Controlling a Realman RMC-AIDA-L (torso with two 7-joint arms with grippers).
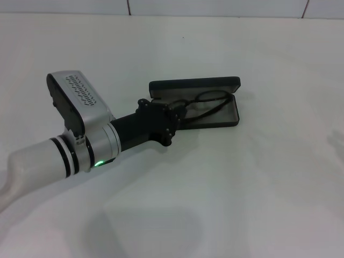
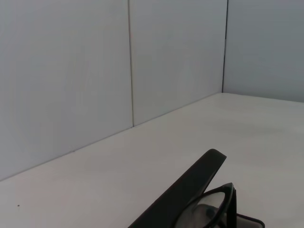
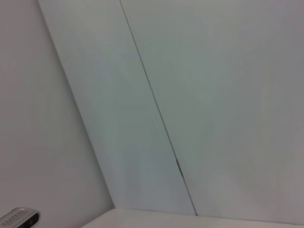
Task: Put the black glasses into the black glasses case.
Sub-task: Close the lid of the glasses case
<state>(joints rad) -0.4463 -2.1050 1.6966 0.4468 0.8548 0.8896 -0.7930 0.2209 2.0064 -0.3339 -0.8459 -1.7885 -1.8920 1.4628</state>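
Note:
The black glasses case (image 1: 194, 85) lies open in the middle of the white table, with its lid standing up at the far side. The black glasses (image 1: 213, 97) rest inside it on the grey lining, lenses side by side along the case. My left gripper (image 1: 174, 115) reaches in from the left, at the case's left end over the near part of the glasses; its black body hides that end. The left wrist view shows the lid edge (image 2: 190, 190) and one lens rim of the glasses (image 2: 223, 199) close up. My right gripper is out of view.
The white table (image 1: 252, 188) stretches all around the case, with a tiled wall behind it (image 1: 215, 6). The right wrist view shows only wall panels and a corner of the left arm's grey housing (image 3: 19, 217).

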